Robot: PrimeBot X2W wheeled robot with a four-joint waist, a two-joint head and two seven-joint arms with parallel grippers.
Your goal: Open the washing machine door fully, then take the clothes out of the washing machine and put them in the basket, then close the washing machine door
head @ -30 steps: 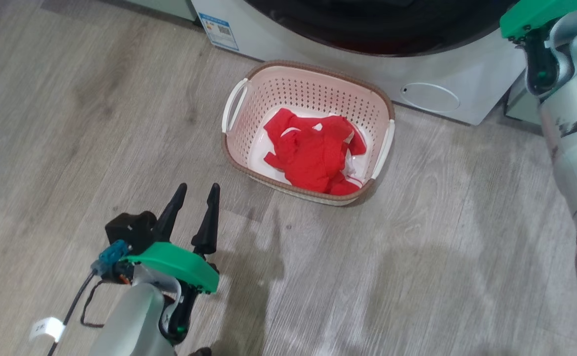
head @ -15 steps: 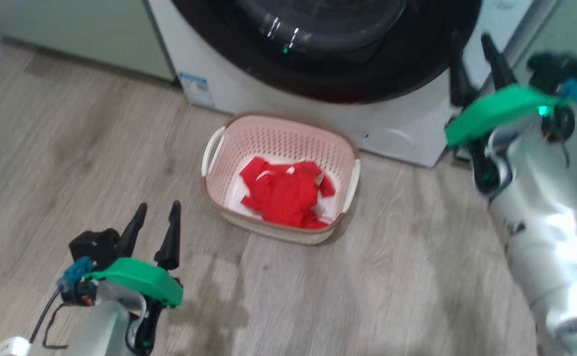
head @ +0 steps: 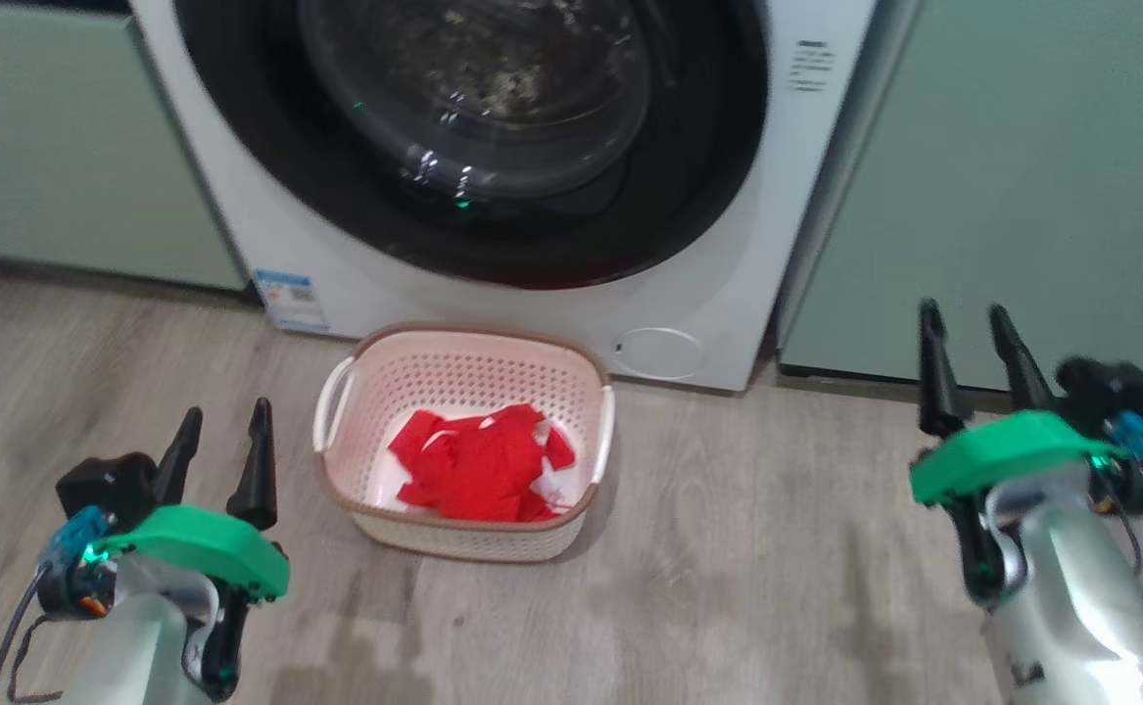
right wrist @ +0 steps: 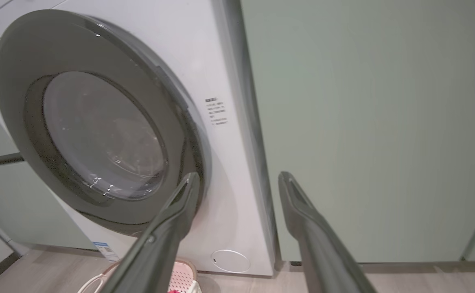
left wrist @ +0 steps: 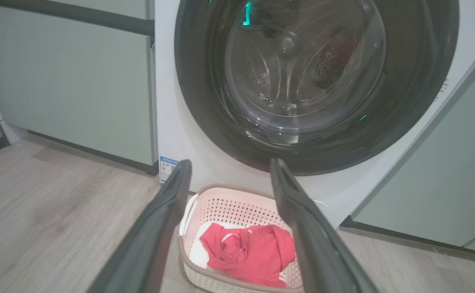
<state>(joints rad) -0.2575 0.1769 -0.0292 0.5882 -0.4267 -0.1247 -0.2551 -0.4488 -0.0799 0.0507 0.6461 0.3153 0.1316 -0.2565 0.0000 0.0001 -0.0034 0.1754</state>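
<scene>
The wooden floor (head: 728, 587) runs up to a row of pale green cabinets (head: 1022, 147), which stand on both sides of the washing machine (head: 718, 294). The white machine stands at the far edge of the floor, between the 2 cabinet fronts. The washing machine door (head: 708, 147) lies flat against the machine's front, its wide black rim ringing the glass bowl; the right wrist view shows the rim flush with the white panel.

The basket (head: 463, 377) stands on the floor just in front of the machine, below the door and slightly left of its middle, with its 2 white handles at its left and right ends. The clothes (head: 478, 465) lie crumpled on the basket's floor, toward its near side, red with bits of white showing.

The left gripper (head: 226, 411) hangs above the floor just left of the basket, its 2 fingers apart and clear of everything. The right gripper (head: 963, 311) is well off to the basket's right, in front of the right-hand cabinet, its 2 fingers also apart and clear of everything.

A blue sticker (head: 287, 299) sits at the lower left corner of the machine's front, and a small round flap (head: 657, 352) at its lower right corner.
</scene>
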